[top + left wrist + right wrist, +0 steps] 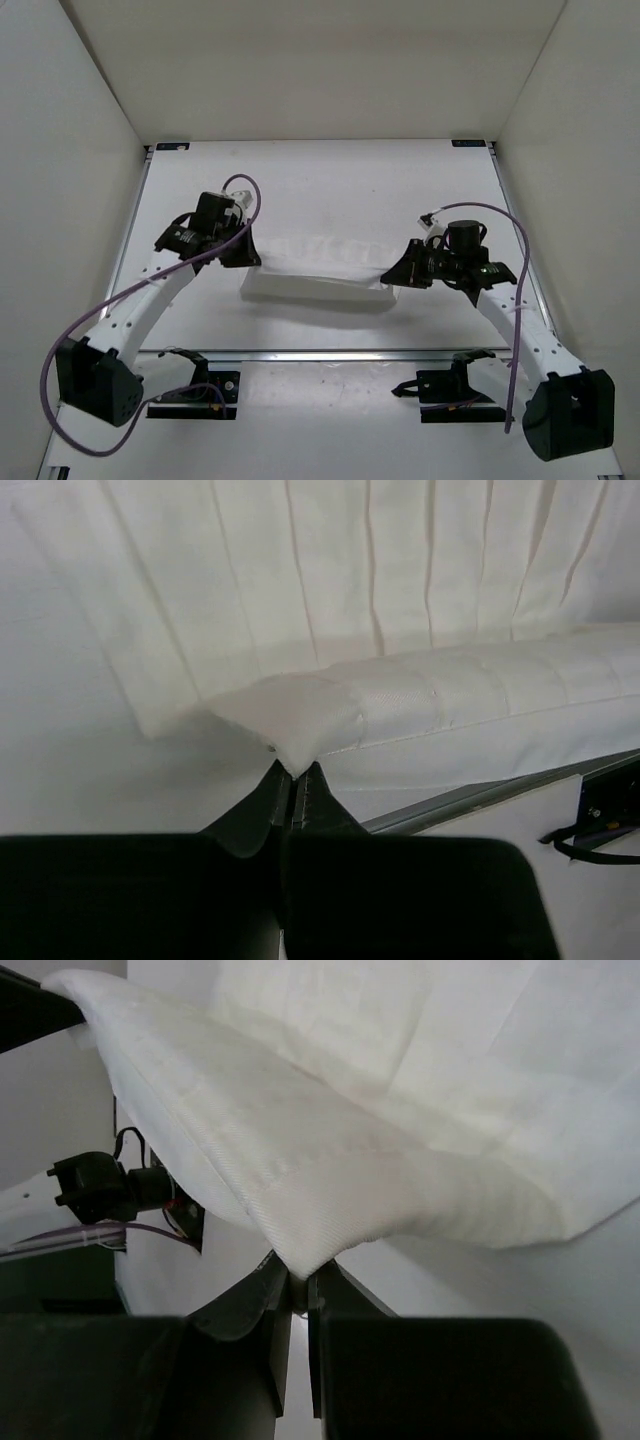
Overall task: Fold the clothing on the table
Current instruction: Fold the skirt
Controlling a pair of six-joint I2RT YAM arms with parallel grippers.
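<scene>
Close up, my left gripper (pixel 293 788) has its two black jaws pressed together on a corner of the cloth (pixel 400 600). That corner sticks up in a little point. The rest of the cloth spreads away from it with long straight creases.

My right gripper (pixel 297 1288) is the same on its side. Its jaws are pinched tight on a fold of cloth, and the cloth hangs over them like a tent.

From above, the cloth lies in the middle of the table (pixel 330 180), between my two grippers. The left one is at its left end and the right one is at its right end. The near edge of the cloth shows as a shaded, greyish band.

Nearer to my bases, a metal rail (pixel 330 352) runs across the table. Purple cables (pixel 243 178) loop along both my arms.
</scene>
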